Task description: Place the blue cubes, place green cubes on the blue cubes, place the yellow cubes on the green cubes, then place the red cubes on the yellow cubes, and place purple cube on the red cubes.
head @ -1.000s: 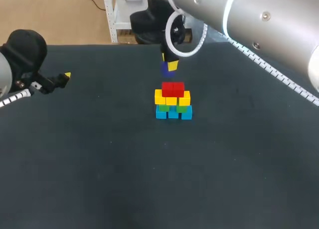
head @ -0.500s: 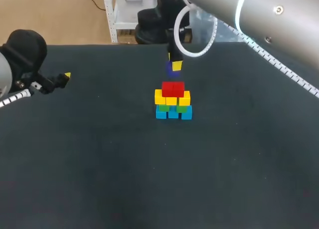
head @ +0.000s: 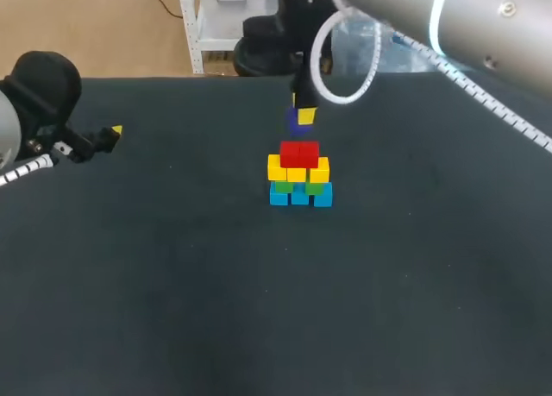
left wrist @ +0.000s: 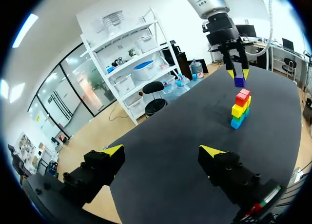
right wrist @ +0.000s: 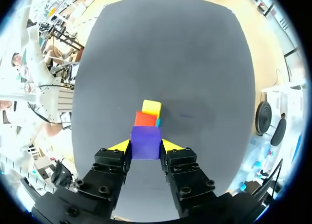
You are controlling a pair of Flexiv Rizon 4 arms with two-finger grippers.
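Observation:
A stepped stack of cubes point(head: 299, 174) stands mid-table: blue at the bottom, green above, then yellow, with red cubes point(head: 299, 153) on top. My right gripper point(head: 299, 116) hangs just above and behind the stack, shut on the purple cube point(right wrist: 145, 142), whose sides both yellow-tipped fingers touch. Under that cube in the right wrist view lie a red cube point(right wrist: 144, 118) and a yellow cube point(right wrist: 151, 107). At the table's far left edge my left gripper point(left wrist: 163, 153) stands open with nothing in it. From there the stack point(left wrist: 240, 109) and the purple cube point(left wrist: 239, 80) show far ahead.
Dark table surface point(head: 259, 310) surrounds the stack on all sides. The right arm point(head: 448, 25) crosses over the table's back right corner. No other loose objects lie on the table.
The right gripper with the purple cube has drifted slightly to the right, staying above the red cubes. The left arm and the stack have not moved.

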